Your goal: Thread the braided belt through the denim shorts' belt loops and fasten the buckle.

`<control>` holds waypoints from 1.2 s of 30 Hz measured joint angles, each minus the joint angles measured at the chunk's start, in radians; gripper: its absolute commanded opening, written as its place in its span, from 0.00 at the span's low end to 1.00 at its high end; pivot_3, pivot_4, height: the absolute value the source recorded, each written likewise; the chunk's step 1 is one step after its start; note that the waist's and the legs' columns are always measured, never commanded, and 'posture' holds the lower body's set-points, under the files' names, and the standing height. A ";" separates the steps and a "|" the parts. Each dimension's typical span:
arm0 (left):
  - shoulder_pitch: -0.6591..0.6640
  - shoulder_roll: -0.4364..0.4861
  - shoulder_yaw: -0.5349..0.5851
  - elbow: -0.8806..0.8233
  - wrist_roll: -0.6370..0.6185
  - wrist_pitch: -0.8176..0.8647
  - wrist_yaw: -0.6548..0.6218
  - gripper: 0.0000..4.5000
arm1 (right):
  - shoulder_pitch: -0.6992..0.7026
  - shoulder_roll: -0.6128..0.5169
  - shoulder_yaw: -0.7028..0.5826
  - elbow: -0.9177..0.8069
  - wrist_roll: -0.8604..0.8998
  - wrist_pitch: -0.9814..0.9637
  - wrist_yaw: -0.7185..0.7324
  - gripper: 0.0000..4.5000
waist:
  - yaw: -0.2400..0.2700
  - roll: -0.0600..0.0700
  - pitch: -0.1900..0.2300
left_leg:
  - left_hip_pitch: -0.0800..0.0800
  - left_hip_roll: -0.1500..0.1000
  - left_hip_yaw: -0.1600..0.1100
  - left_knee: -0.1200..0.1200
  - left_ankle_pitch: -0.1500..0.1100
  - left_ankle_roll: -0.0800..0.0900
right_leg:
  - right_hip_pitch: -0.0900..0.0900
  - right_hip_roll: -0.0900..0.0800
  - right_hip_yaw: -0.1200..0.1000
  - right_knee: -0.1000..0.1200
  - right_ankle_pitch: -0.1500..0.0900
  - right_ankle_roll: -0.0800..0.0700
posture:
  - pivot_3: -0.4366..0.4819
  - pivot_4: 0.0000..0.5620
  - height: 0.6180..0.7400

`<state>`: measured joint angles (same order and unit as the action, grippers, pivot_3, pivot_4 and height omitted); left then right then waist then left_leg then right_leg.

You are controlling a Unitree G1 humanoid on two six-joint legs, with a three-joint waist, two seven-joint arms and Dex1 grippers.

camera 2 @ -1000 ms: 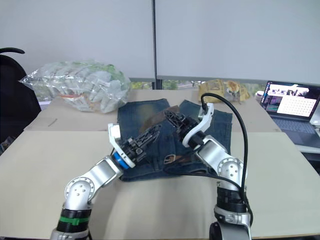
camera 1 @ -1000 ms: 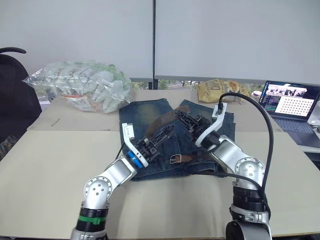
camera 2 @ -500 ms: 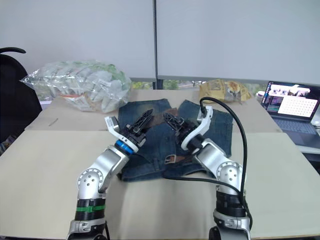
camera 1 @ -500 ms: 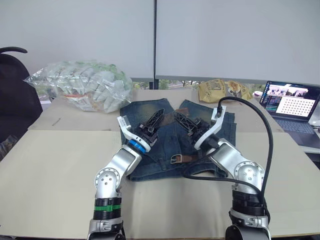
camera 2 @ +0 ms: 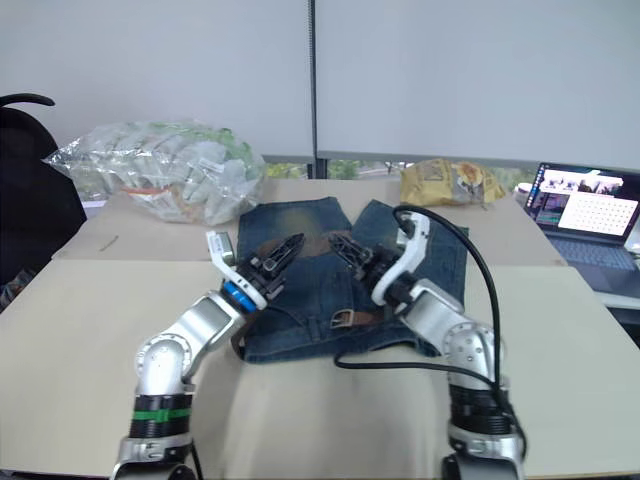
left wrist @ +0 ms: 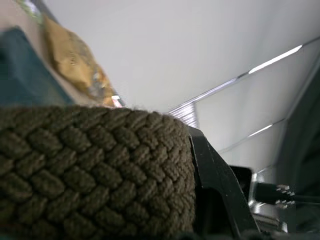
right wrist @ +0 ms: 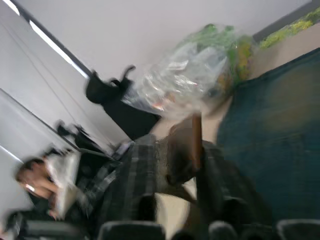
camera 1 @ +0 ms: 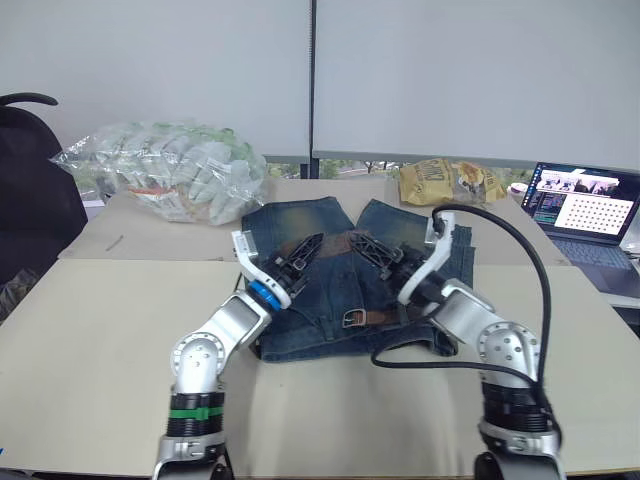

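The denim shorts (camera 1: 335, 290) lie flat on the table, waistband toward me. The braided belt (camera 1: 385, 316) runs along the waistband, its buckle (camera 1: 350, 317) near the middle. A free stretch of the belt (camera 1: 335, 240) rises across the legs between my two grippers. My left gripper (camera 1: 306, 248) is shut on that stretch, and the braid (left wrist: 90, 170) lies pressed against its fingers (left wrist: 215, 190). My right gripper (camera 1: 372, 248) hovers just right of it, fingers parted, with the brown strap (right wrist: 196, 140) loose in front of them. The belt loops are too small to make out.
A clear plastic bag of packets (camera 1: 165, 180) sits at the back left and a yellow snack bag (camera 1: 445, 182) at the back. An open laptop (camera 1: 580, 205) stands at the far right, a black chair (camera 1: 30, 190) at the left. A black cable (camera 1: 525, 255) arcs over my right arm.
My left gripper has closed on the free stretch of belt. My right gripper has opened off the belt.
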<state>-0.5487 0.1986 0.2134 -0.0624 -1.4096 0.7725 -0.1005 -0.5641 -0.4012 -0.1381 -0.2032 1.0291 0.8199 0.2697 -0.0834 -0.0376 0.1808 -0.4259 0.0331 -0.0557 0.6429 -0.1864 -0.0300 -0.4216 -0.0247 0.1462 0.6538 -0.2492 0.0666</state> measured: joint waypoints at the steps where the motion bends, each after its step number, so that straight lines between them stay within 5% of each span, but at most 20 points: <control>1: 0.001 0.029 0.005 0.001 0.002 0.015 -0.018 0.00 | 0.008 -0.040 0.018 -0.003 -0.038 -0.013 0.047 0.66 | 0.001 0.000 0.000 | 0.000 0.000 0.000 0.000 0.000 0.000 | 0.000 0.000 0.000 0.000 -0.001 0.001 | 0.48 0.27 1.00; 5: 0.004 0.208 -0.001 0.027 0.038 0.125 -0.155 0.00 | 0.042 -0.211 0.104 -0.016 -0.187 -0.080 0.287 0.97 | -0.004 0.000 0.000 | 0.000 0.001 0.000 -0.001 0.000 0.000 | -0.001 0.001 0.000 -0.001 -0.004 0.006 | 0.48 0.27 1.00; 11: -0.041 0.440 0.007 0.223 0.216 0.148 -0.382 0.00 | 0.084 -0.286 0.164 -0.023 -0.322 -0.151 0.467 0.99 | -0.007 0.000 0.000 | 0.000 0.001 0.000 -0.002 0.000 -0.001 | -0.001 0.001 0.000 -0.002 -0.005 0.006 | 0.48 0.27 1.00; 16: -0.152 0.532 0.018 0.386 0.363 0.107 -0.523 0.00 | 0.116 -0.273 0.234 -0.066 -0.390 -0.159 0.508 0.99 | 0.000 0.000 0.000 | -0.002 0.000 0.001 -0.002 0.000 -0.001 | -0.001 -0.001 0.000 -0.006 -0.005 0.006 | 0.48 0.27 1.00; 23: -0.085 0.475 0.006 0.315 0.384 0.262 -0.538 0.00 | 0.133 -0.281 0.248 -0.091 -0.481 -0.216 0.548 0.99 | 0.024 0.000 0.000 | -0.004 0.001 -0.001 -0.002 0.000 -0.001 | -0.002 -0.001 -0.002 -0.006 -0.002 0.001 | 0.48 0.27 1.00; 36: 0.061 0.144 0.070 0.105 0.302 0.430 -0.116 0.00 | 0.217 -0.280 0.243 -0.129 -0.544 -0.235 0.563 0.99 | 0.026 -0.001 0.000 | -0.002 0.001 -0.001 -0.001 0.001 -0.002 | 0.000 -0.001 -0.001 -0.005 0.001 -0.001 | 0.48 0.27 1.00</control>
<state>-0.4872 0.3426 0.2833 0.0431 -1.1074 1.2023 -0.2165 -0.3469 -0.6815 0.1053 -0.3318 0.4848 0.5852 0.8329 -0.0579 -0.0383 0.1811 -0.4275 0.0337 -0.0562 0.6417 -0.1854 -0.0324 -0.4221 -0.0259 0.1448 0.6487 -0.2478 0.0658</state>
